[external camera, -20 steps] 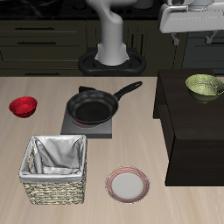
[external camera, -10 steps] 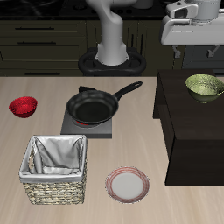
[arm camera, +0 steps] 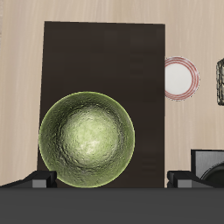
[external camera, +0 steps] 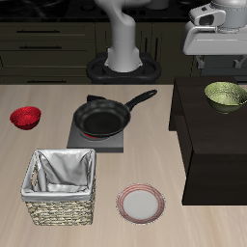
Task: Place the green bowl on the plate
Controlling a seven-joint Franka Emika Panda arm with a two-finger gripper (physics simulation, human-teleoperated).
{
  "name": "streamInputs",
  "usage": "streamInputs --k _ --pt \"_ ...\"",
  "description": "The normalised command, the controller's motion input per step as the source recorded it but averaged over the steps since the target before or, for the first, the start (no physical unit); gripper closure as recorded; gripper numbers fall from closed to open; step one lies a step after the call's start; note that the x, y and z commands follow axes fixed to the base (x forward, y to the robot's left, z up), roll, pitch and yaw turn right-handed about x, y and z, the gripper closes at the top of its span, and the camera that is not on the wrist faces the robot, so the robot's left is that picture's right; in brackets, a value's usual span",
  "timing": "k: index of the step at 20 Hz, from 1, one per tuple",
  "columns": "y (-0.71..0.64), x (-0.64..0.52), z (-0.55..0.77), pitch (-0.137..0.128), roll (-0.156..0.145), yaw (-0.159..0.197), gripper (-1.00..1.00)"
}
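1. Plate sits near the table's front edge, bare, beside the basket.
2. Green bowl rests on the dark cabinet, untouched.
3. Gripper has come down over the last second, now above the bowl; fingers spread, grasping nothing. Further descent looks next.

Table items, seen from the front.
Red bowl; black frying pan on a grey stove; lined wicker basket; dark cabinet.
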Motion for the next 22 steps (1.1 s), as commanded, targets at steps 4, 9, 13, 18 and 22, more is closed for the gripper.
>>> streamInputs --k 4,9,13,18,22 --pt "0.05 0.02 -0.3 0.007 0.007 0.019 -1.0" --pt "-0.1 0.02 -0.33 0.032 -0.025 -0.022 -1.0" --pt "-0.01 -0.07 -0.16 -0.014 0.021 0.022 -1.0" --pt "-0.05 -0.01 -0.11 0.0 -0.013 -0.01 -1.0" --pt "-0.07 -0.05 -0.17 0.007 0.015 0.016 -1.0"
